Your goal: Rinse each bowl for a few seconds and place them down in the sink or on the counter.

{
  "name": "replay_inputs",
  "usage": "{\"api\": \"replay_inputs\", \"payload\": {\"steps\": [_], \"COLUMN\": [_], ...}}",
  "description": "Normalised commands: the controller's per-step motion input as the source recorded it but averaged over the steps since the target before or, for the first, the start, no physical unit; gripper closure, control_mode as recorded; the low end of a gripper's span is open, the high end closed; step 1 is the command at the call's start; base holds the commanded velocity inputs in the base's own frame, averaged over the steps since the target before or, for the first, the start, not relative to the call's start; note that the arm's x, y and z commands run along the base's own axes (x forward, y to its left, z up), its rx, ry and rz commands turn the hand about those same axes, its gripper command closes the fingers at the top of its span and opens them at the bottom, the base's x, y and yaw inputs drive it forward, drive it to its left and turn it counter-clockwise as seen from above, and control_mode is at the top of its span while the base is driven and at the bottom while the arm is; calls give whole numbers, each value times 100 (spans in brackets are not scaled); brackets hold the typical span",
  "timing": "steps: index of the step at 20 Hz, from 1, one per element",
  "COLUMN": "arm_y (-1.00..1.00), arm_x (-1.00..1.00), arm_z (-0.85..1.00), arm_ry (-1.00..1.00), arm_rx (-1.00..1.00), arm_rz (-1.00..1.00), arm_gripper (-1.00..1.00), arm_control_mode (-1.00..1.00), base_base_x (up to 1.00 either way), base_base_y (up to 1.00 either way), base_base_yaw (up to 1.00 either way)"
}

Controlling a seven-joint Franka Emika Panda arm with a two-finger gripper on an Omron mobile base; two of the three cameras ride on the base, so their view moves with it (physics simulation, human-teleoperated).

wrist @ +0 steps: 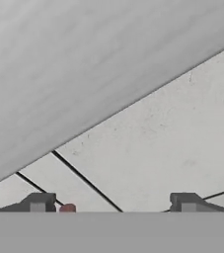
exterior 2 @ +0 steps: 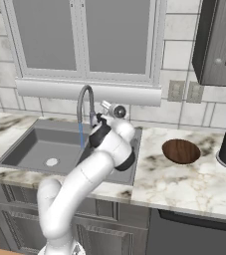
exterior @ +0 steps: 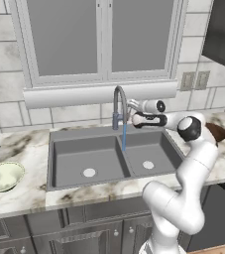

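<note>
With water running from the faucet (exterior: 120, 101) and the end effector (wrist: 111, 202) spread empty beside it, the brown bowl (exterior 2: 181, 151) on the bench (exterior 2: 184, 184) right of the sink (exterior: 74, 158) looks rigid, slick, not easily broken, best pinched at its rim.

At your twelve o'clock a grey-paned window (exterior: 100, 37) sits in the pale tiled wall (exterior: 5, 111); grey cabinets (exterior: 74, 233) stand below.

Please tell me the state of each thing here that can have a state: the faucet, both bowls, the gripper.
faucet: running, water falls into the sink
cream-green bowl: upright on the counter, left of sink
brown bowl: on counter, right of sink
gripper: open, holding nothing
</note>
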Motion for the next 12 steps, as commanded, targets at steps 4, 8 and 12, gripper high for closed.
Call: {"api": "replay_inputs", "payload": {"steps": [4,8,12], "arm_y": [-50,-30,-30], "arm_x": [-2,-10,-23], "arm_z": [45,66,65], "arm_ry": [0,0,5], "arm_rx": [10,6,5], "arm_rz": [0,0,-1], "arm_gripper": [-100,-100,-100], "arm_control_mode": [-100,-100,-100], "base_base_x": [0,0,0], "base_base_y": [0,0,0], "base_base_yaw": [0,0,0]}}
